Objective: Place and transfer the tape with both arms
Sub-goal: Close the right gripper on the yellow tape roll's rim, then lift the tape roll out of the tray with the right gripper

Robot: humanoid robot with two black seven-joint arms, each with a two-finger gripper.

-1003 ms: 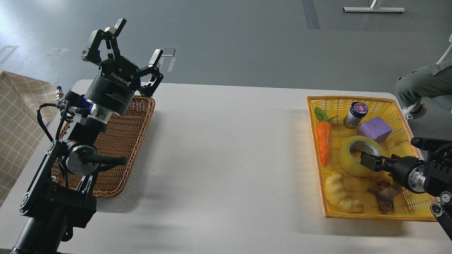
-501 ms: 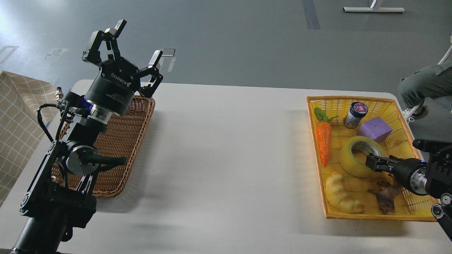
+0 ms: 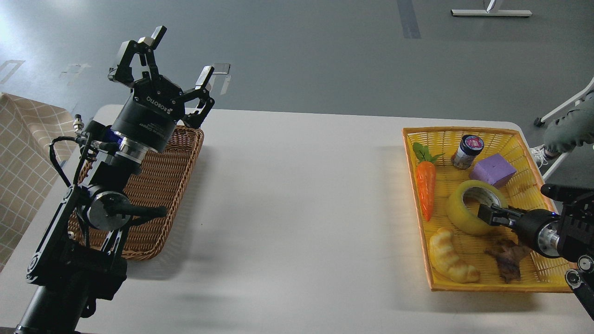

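The tape [image 3: 460, 211], a yellow roll with a grey-white core, lies tilted in the yellow basket [image 3: 468, 284] at the right. My right gripper [image 3: 488, 215] reaches in from the right and its tip sits at the roll's near rim, by the core opening. Its dark fingers overlap, so I cannot tell whether they grip the roll. My left gripper [image 3: 178, 58] is raised high at the left, above the far end of the brown wicker basket [image 3: 160, 195]. Its fingers are spread wide and hold nothing.
The yellow basket also holds a toy carrot [image 3: 425, 188], a small jar [image 3: 466, 150], a purple block [image 3: 493, 170], a bread-shaped toy [image 3: 451, 256] and a brown piece [image 3: 506, 257]. A person's leg [image 3: 568, 130] is beyond the table's right corner. A checked cloth [image 3: 23, 153] hangs at the left.
My right gripper has shifted slightly right and drawn in at the tape's rim. The tape has stayed in the basket. The person's leg has moved right. My left arm has not moved.
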